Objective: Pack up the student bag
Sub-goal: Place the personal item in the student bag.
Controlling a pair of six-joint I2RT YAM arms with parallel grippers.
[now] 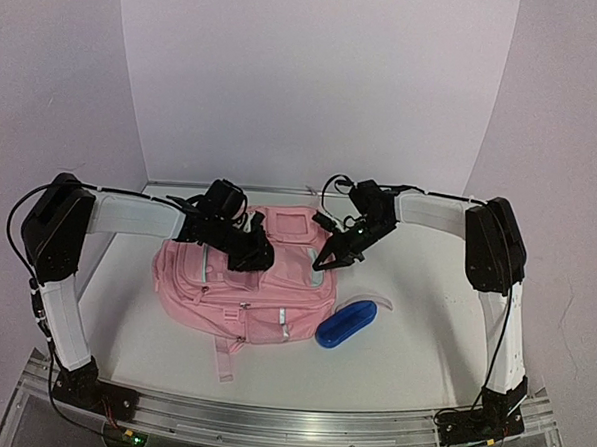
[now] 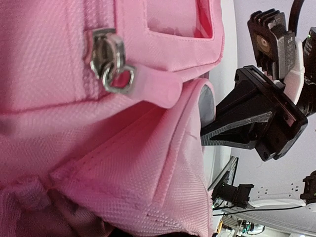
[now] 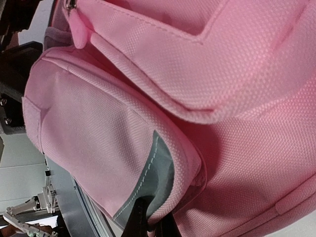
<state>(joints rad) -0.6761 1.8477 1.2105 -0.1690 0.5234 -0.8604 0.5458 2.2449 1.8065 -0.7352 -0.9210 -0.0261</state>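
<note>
The student bag [image 1: 260, 287], a soft pink backpack, lies flat in the middle of the table. My left gripper [image 1: 252, 255] rests on its upper left part. In the left wrist view a fold of pink fabric [image 2: 163, 187] bunches over the jaws and hides the fingers, which look shut on it. A metal zip pull [image 2: 111, 64] hangs above the fold. My right gripper [image 1: 327, 259] is at the bag's right side. Its dark fingertips [image 3: 140, 222] are shut on the edge of a pocket with grey trim [image 3: 157, 173].
A blue oblong case [image 1: 345, 322] with a pale strap lies on the table just right of the bag's lower corner. A pink bag strap [image 1: 222, 358] trails toward the front rail [image 1: 288, 419]. White walls close the back and sides.
</note>
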